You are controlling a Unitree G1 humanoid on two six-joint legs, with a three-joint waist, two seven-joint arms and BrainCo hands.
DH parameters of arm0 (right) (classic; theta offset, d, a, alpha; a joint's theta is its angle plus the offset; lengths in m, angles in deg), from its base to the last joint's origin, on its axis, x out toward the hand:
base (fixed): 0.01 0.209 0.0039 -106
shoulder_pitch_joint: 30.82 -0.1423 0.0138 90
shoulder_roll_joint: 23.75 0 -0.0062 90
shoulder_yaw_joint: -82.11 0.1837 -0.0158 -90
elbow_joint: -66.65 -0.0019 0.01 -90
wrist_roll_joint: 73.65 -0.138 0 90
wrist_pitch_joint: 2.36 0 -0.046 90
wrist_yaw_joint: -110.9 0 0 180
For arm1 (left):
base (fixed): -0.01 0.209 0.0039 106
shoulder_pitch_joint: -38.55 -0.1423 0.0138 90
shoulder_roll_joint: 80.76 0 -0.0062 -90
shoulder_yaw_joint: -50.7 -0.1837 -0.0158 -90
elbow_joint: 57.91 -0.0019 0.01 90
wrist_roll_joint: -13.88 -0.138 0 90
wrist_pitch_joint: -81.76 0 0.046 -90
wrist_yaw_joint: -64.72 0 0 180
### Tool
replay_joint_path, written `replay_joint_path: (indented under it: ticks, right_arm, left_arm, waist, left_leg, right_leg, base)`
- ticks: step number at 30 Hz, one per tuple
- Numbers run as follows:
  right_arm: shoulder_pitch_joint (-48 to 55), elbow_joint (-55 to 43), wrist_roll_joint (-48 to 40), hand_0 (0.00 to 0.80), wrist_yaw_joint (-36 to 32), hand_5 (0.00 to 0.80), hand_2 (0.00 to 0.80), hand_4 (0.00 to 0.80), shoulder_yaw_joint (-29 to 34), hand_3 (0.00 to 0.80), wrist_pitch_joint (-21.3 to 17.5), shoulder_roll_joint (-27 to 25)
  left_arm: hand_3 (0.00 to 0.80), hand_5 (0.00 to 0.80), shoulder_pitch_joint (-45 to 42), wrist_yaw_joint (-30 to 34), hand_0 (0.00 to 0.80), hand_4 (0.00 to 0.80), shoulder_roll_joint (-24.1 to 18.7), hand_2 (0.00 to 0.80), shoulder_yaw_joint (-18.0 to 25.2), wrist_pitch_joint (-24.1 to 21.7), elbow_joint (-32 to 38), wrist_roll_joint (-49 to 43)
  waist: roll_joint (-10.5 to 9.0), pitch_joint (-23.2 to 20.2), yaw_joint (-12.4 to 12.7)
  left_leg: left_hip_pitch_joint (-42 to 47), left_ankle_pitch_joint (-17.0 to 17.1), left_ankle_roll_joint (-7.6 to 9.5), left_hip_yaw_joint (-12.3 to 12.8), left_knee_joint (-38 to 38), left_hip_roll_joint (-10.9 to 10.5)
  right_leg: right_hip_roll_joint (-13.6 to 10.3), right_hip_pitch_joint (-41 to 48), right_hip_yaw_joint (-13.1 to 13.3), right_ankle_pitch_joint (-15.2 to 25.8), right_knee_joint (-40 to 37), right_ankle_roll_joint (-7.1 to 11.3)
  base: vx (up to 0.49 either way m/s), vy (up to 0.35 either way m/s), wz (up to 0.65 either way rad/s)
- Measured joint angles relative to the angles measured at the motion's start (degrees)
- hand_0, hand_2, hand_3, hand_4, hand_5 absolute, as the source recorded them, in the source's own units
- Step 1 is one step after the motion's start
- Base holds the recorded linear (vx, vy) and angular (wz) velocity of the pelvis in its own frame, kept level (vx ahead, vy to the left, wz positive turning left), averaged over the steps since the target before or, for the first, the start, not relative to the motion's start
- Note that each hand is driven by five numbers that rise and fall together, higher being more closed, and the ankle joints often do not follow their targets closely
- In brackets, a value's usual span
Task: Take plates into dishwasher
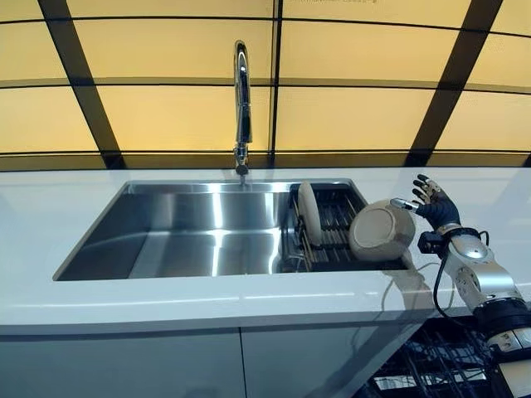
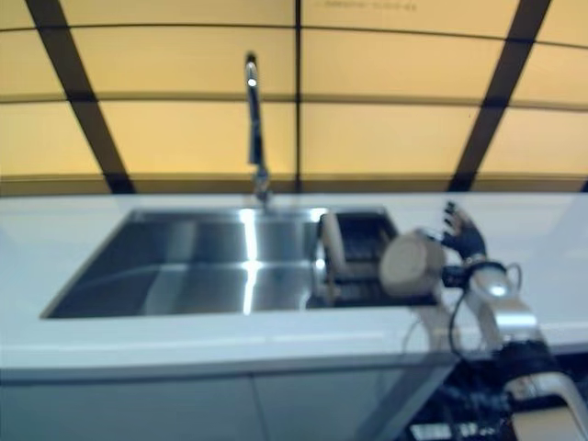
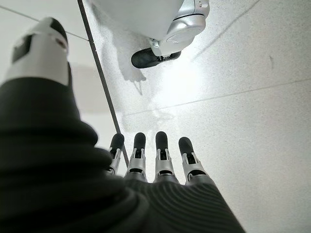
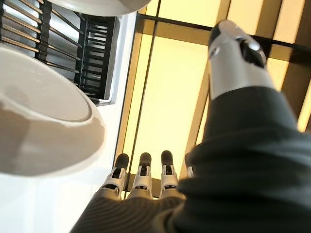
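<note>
Nearest the camera, at the lower right, dark dishwasher racks (image 1: pixel 431 365) show below the front edge of the white tabletop (image 1: pixel 166 303). Above them the right hand (image 1: pixel 433 204) is raised beside the right end of the sink (image 1: pixel 207 228), its fingers (image 1: pixel 425 184) straight and spread, gripping nothing. Just beside that hand, 1 beige plate (image 1: pixel 382 231) stands tilted at the sink's right edge with its underside facing the camera; the right wrist view shows its rim close to the palm but apart from the straight fingers (image 4: pixel 142 167). Whether the thumb touches the plate cannot be told. Another plate (image 1: pixel 309 213) stands upright on its edge in the black dish rack (image 1: pixel 336 228) that fills the right part of the sink. A chrome tap (image 1: pixel 241 108) rises behind the steel basin, before a wall of yellow panels (image 1: pixel 174 116) with dark strips. The left hand (image 3: pixel 146 165) shows only in its own wrist view, fingers straight and relaxed, hanging over a pale speckled floor (image 3: pixel 243 121).
</note>
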Motion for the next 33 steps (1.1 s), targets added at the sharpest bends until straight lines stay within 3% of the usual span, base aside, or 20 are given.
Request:
replay_joint_path:
  ticks: [23, 33]
  right_arm:
    - [-4.31, 11.89, 0.5, 0.0, -0.39, 0.0, 0.0, 0.0, 0.02, 0.0, 3.73, -7.78]
    - [-4.62, 16.38, -0.24, 0.0, -7.32, 0.0, 0.0, 0.0, 0.09, 0.0, 6.06, -7.84]
  left_arm:
    - [0.0, 0.0, -1.51, 1.01, 0.0, 0.0, -0.02, 0.0, -0.14, -0.27, 0.53, -0.03]
    - [0.0, 0.0, -1.34, 1.2, 0.0, 0.0, -0.07, 0.0, -1.36, -0.92, 1.21, -0.05]
  waist:
    - [0.62, 2.25, -0.03]
    - [1.36, 3.34, 0.11]
  left_leg:
    - [-0.06, -0.47, -0.62, 0.21, 0.02, 0.85]
    - [-0.07, -0.53, -0.66, 0.11, 0.05, 0.92]
  right_leg:
    - [0.8, -0.09, 0.11, -0.78, -0.17, -0.28]
    - [0.84, 0.0, 0.02, -0.87, -0.18, -0.28]
  base:
    - [0.027, -0.017, 0.0]
    - [0.044, -0.014, 0.0]
